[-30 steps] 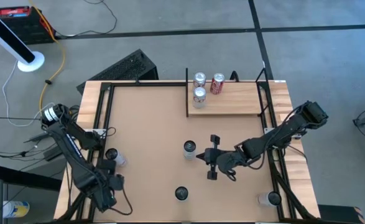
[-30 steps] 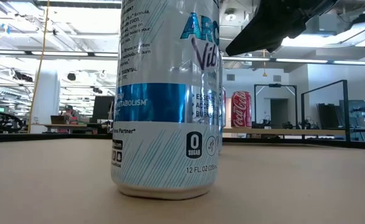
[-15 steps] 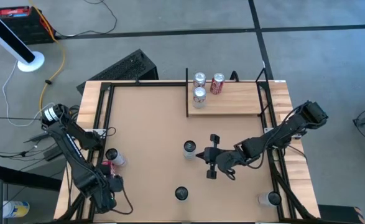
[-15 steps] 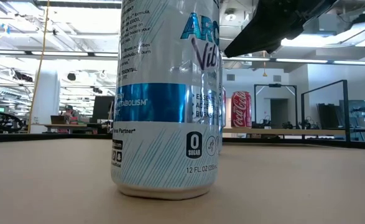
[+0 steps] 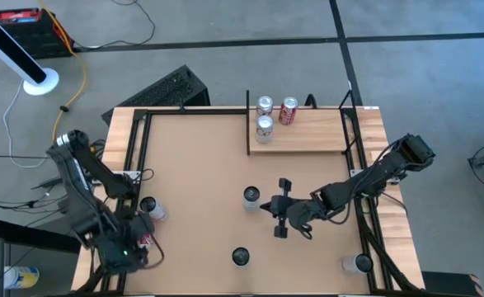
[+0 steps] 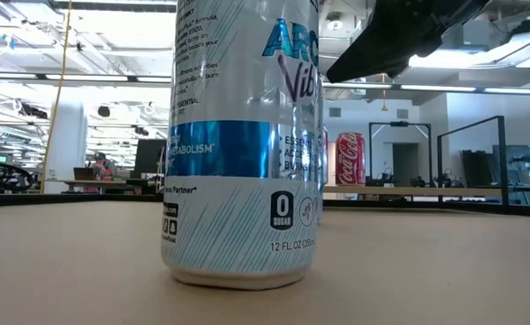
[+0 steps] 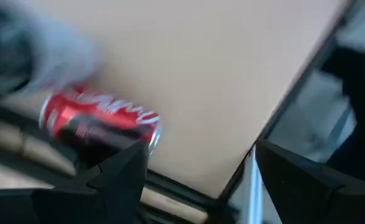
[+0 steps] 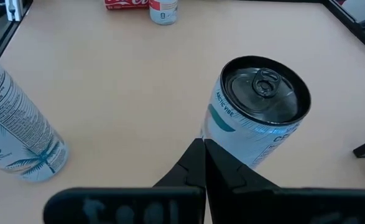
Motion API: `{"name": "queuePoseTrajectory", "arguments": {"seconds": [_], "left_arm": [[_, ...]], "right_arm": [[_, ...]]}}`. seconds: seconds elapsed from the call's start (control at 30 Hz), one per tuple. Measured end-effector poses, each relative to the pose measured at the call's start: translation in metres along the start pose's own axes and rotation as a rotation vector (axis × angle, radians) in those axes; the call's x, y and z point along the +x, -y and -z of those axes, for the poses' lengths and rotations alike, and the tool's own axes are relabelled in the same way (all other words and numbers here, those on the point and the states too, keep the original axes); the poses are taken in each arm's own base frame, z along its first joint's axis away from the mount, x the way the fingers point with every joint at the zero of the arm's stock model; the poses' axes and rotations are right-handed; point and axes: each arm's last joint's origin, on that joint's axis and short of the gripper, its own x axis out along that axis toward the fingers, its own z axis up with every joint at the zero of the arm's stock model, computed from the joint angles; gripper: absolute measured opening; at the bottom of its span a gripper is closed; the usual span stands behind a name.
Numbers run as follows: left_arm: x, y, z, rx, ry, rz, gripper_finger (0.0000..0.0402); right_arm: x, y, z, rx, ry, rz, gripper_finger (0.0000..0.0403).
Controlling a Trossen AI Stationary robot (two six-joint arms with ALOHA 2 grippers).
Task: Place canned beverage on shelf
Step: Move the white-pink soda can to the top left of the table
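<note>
The shelf (image 5: 307,136) sits at the tabletop's (image 5: 200,165) far edge (three cans (image 5: 265,106) already there). At the near-left corner, the left gripper's (image 7: 198,152) released fingers (image 7: 117,177) hang beside a red can (image 7: 98,121) lying on its side, so I would centre it between them before closing. The right gripper (image 5: 280,216) waits mid-tabletop, clenched empty.

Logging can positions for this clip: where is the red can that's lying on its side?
In the high view the red can lies near the table's front-left corner, beside the left gripper and just in front of an upright silver can.
</note>
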Motion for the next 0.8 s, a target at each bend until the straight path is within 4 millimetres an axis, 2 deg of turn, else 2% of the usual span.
{"name": "queuePoseTrajectory", "arguments": {"seconds": [0.17,0.3,0.47,0.7,0.8], "left_arm": [[-0.010,-0.020,0.002,-0.363,0.007,-0.108,0.0281],[0.000,-0.025,0.013,-0.549,-0.047,-0.177,0.0281],[0.018,-0.022,0.020,-0.616,-0.013,-0.103,0.0281],[0.064,-0.036,0.022,-0.642,-0.012,-0.135,0.0281],[0.078,-0.042,0.021,-0.652,-0.006,-0.154,0.0281]], "right_arm": [[-0.002,-0.003,0.001,-0.007,-0.004,-0.020,0.0022],[-0.002,-0.004,0.003,-0.055,-0.026,-0.062,0.0022],[-0.002,-0.005,0.003,-0.110,-0.037,-0.105,0.0022],[-0.002,-0.007,0.004,-0.151,-0.049,-0.162,0.0022],[-0.002,-0.007,0.004,-0.177,-0.046,-0.163,0.0022]]}}
